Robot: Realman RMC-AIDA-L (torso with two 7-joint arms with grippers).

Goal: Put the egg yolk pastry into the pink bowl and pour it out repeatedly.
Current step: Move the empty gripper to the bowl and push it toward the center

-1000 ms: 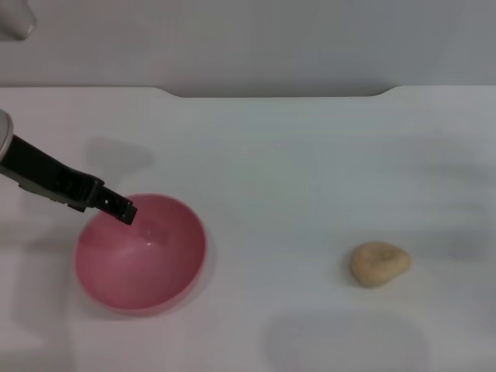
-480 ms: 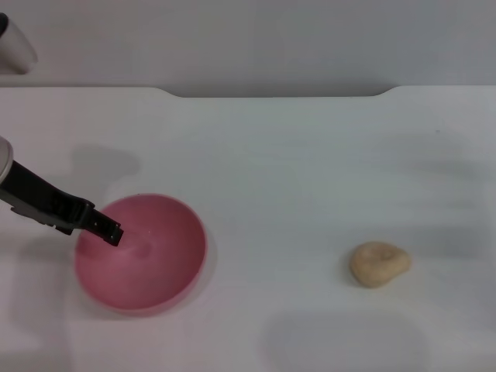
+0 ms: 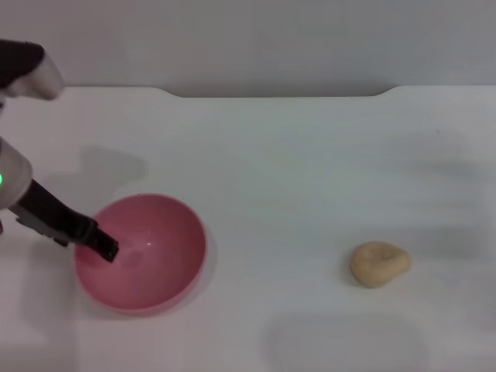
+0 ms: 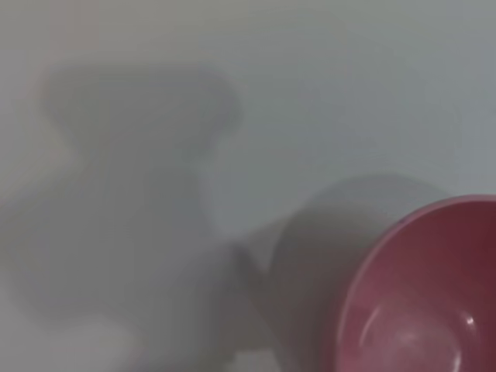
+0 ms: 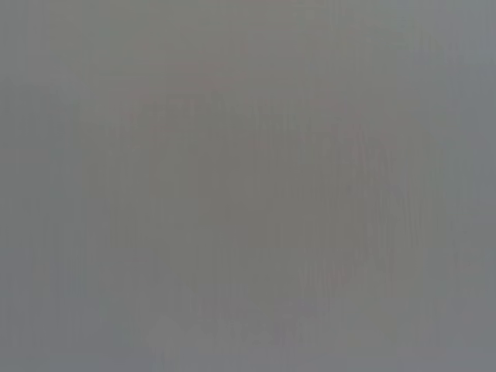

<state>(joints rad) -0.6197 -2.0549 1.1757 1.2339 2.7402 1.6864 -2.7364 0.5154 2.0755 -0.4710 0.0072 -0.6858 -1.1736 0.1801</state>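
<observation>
Left gripper (image 3: 107,249) reaches in from the table's left edge, its dark tip over the left rim of the pink bowl (image 3: 159,260); whether its fingers are apart or together cannot be told. Bowl sits upright on the white table (image 3: 294,170), holding nothing. Egg yolk pastry (image 3: 378,263) lies well apart to the right

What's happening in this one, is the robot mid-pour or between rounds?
It looks between rounds. The pink bowl sits upright and empty on the white table, and the left gripper is at its near-left rim, reaching over the edge. The egg yolk pastry lies on the table well off to the robot's right, apart from the bowl and untouched. The right arm is not in view.
</observation>
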